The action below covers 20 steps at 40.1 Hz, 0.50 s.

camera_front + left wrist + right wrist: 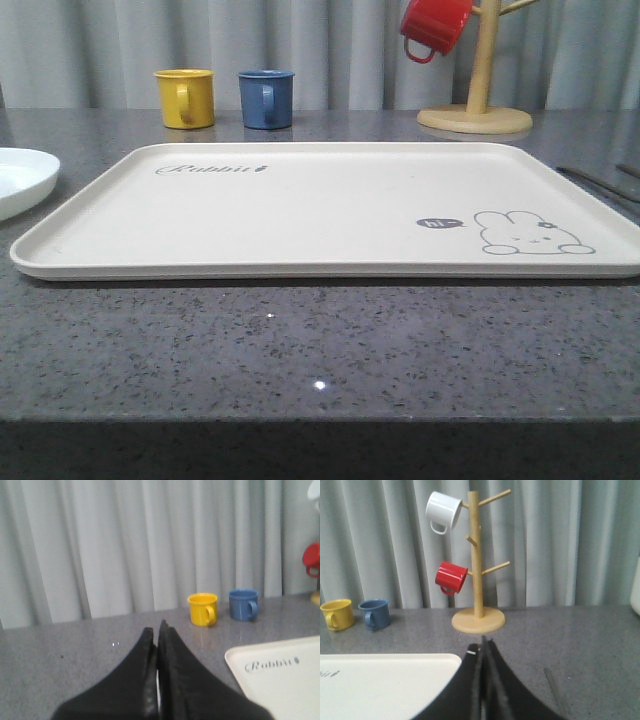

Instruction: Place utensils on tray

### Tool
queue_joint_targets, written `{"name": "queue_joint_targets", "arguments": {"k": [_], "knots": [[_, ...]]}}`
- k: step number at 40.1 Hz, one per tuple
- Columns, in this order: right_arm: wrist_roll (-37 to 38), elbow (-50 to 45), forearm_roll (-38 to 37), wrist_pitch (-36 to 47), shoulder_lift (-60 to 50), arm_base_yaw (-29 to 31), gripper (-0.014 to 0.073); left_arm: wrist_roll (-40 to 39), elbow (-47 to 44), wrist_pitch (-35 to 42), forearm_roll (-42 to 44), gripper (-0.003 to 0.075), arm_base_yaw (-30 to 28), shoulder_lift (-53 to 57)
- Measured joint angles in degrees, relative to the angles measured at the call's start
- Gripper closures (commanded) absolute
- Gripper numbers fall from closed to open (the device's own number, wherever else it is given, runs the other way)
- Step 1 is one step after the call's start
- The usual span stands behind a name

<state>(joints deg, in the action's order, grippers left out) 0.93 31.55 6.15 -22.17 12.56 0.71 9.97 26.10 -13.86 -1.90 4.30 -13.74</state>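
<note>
Centrally, the cream tray [300, 210] is lying flat on the grey speckled countertop [300, 340], its low rim running all around, with the "Rabbit" script near its far left corner and the grey rabbit drawing with its "hi" bubble near the right end. Nothing is resting on the tray's surface. Just off its left end, the round white plate [22, 178] is sitting on the counter, cut by the picture's edge. To the right of the tray, thin dark metal utensils [600, 182] are lying on the counter; they are too slim and too cropped to tell which they are. In the right wrist view a slim metal piece [553, 686] is lying on the counter beside the tray's corner.

Behind the tray, a yellow mug [186, 97] and a blue mug [266, 98] are standing side by side, apart from each other. Farther right, a wooden mug tree [478, 100] is holding a red mug [432, 28]; the right wrist view is also showing a white mug [443, 511] hanging higher up.

The left gripper [159, 630] is hovering over bare counter with its black fingers pressed together and holding nothing. The right gripper [482, 647] is likewise hanging above the counter near the tray's corner, fingers pressed together, empty.
</note>
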Motion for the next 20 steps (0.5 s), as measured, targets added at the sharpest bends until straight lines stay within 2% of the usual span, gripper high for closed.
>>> {"name": "queue_joint_targets", "arguments": {"k": [6,9,12,17,19,20], "knots": [[0.0,3.5,0.0,-4.0,8.2,0.0,0.0648,0.0,1.7,-2.1,0.6,0.0738,0.0,-6.4],[0.0,3.5,0.0,-5.0,9.8,0.0,0.0596,0.0,1.7,-2.6,0.6,0.0710,0.0,-6.9],[0.0,3.5,0.0,-5.7,10.0,0.0,0.0473,0.0,1.7,-2.6,0.7,0.0596,0.0,-6.9],[0.0,3.5,0.0,-5.9,10.0,0.0,0.0187,0.0,1.7,-2.6,0.7,0.0278,0.0,-6.9],[0.0,3.5,0.0,-5.9,10.0,0.0,0.0078,0.0,1.7,-2.6,0.7,0.0174,0.0,-6.9],[0.0,3.5,0.0,-5.9,10.0,0.0,0.0036,0.0,1.7,-2.6,0.7,0.0146,0.0,-6.9]]}}
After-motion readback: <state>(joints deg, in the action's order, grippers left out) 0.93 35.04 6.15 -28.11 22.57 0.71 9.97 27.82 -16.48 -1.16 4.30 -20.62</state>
